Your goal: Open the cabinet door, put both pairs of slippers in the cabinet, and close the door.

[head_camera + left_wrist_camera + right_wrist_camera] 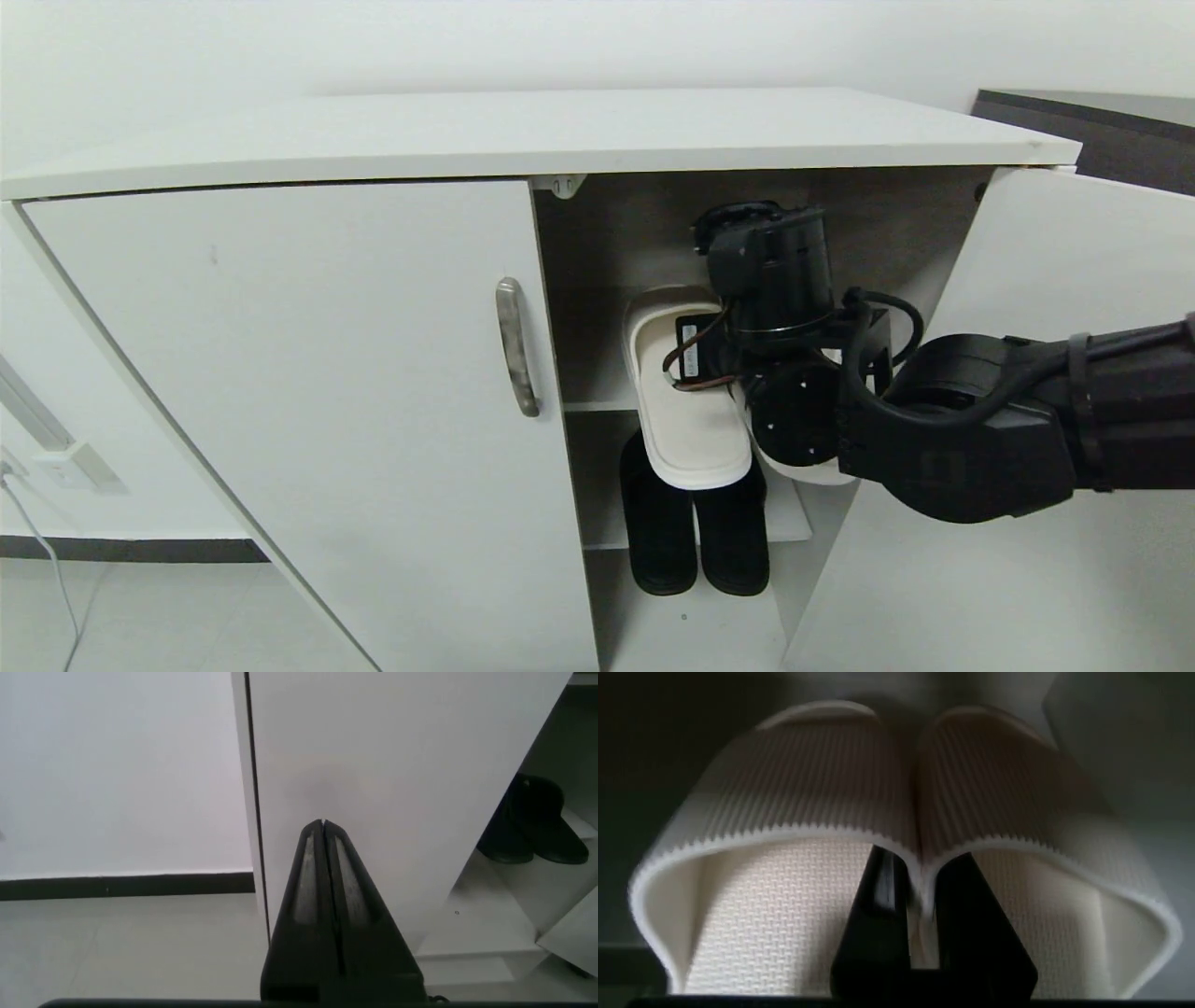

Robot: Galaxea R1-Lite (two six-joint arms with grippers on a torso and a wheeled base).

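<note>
Leftmost, a wall socket with a thin cable sits low on the wall beside the white cabinet. The cabinet's left door is closed, with a metal handle standing upright near its inner edge. The left hand hangs low in front of this closed door, above the pale floor; its two fingers are pressed together with nothing between them.

Right of the handle the cabinet stands open. The white slippers lie side by side at the level of the upper shelf, toes pointing into the cabinet and heels jutting out past the shelf's front edge (whether their soles rest on the shelf or hang just above it cannot be told). Below them the black slippers lie side by side on the lower shelf, toes inward too, their heels overhanging its front edge. They are also visible from the left wrist.

The right arm comes in from the right, and its wrist covers most of the right-hand white slipper. The right hand sits at the heel end of the pair with one finger inside each slipper, pinching the two touching inner walls of the white slippers between them.

Farthest right, the right door is swung wide open.
</note>
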